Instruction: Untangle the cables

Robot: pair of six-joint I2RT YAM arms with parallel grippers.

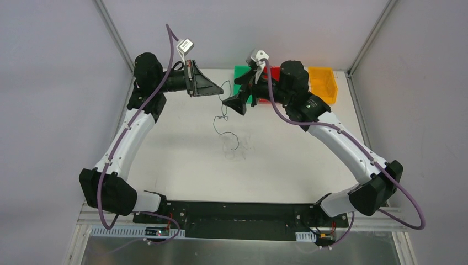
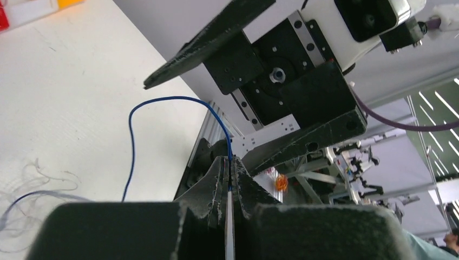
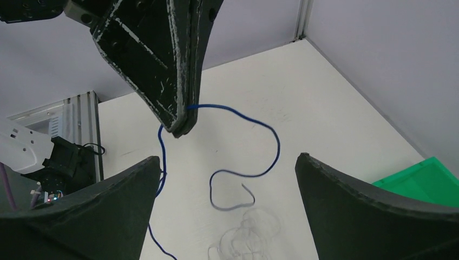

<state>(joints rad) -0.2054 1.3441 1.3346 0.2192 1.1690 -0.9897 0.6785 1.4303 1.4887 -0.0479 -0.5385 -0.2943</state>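
Both arms reach far out over the white desk (image 1: pixel 182 165), their elbows bowed outward and their wrists turned in, so that the two hands face each other near the far edge. The left hand (image 2: pixel 230 165) is clenched, its two fingers pressed flat together partway along a dark blue wire (image 3: pixel 216 105), which it holds up off the surface. From that pinch one length of the wire arcs out, curls round in a loose loop and hangs down towards the desk. I can't make out whether its lower end touches. The right hand (image 3: pixel 228 162) is spread wide and grips nothing. Its fingers stand well apart on either side of the left hand's tip, and the blue wire passes through the space between them without touching either finger. Below the hands, a small tangle of whitish-grey wires (image 3: pixel 243 238) lies on the desk, faint against the white top and apart from both hands. Behind the right wrist, a green bin (image 3: pixel 427 176) and an orange-yellow bin (image 1: pixel 323 83) stand along the back edge, with something red between them.
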